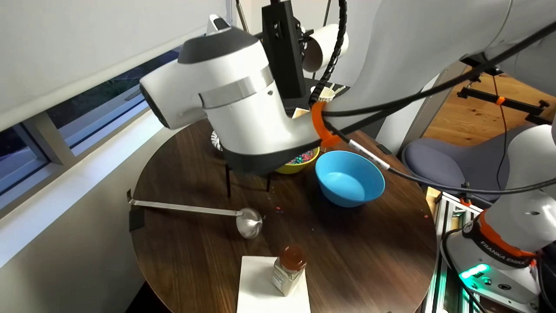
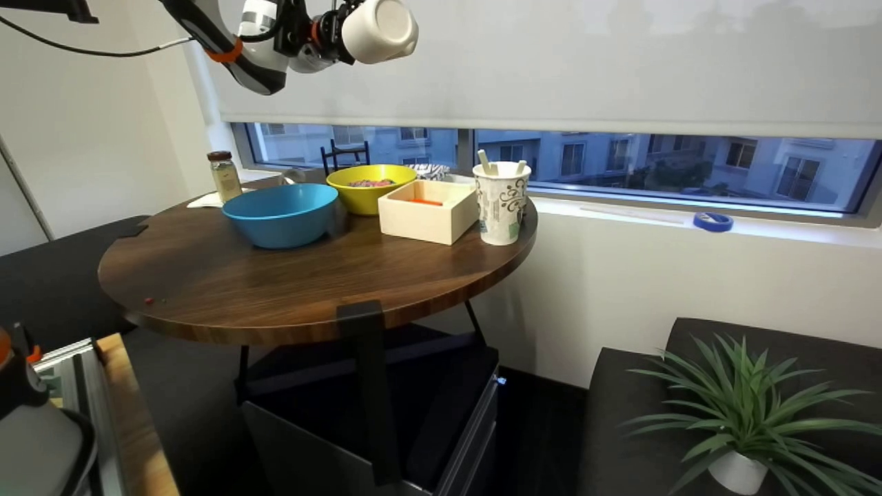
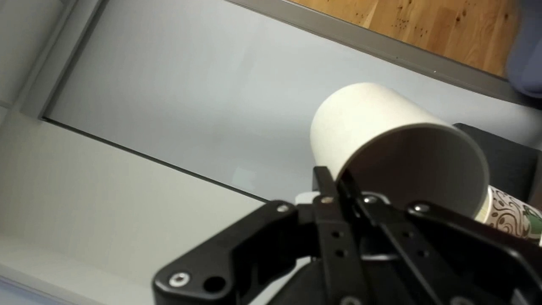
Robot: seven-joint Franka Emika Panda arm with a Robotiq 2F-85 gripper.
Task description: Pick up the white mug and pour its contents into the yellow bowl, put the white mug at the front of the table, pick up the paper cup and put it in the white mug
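Note:
The white mug (image 3: pixel 368 114) is up in the air, tipped onto its side. My gripper (image 3: pixel 335 176) is shut on its wall at the rim, one finger inside and one outside. The mug's mouth is dark inside, so I cannot tell whether anything is in it. In an exterior view the mug (image 2: pixel 379 31) shows its base, high above the table (image 2: pixel 275 289). The yellow bowl (image 2: pixel 362 201) stands on the table with multicoloured bits in it; my arm partly covers the yellow bowl (image 1: pixel 295 168). The paper cup (image 2: pixel 501 207), white with dark swirls, stands near the table edge holding pale sticks.
A blue bowl (image 2: pixel 282 224) and a wooden box (image 2: pixel 413 224) stand beside the yellow bowl. A ladle (image 1: pixel 186 208) lies across the table. A lidded jar (image 1: pixel 286 280) stands on a white sheet (image 1: pixel 252 282). Farther back are a patterned bowl (image 2: pixel 431 171) and a black stand (image 2: pixel 344 155).

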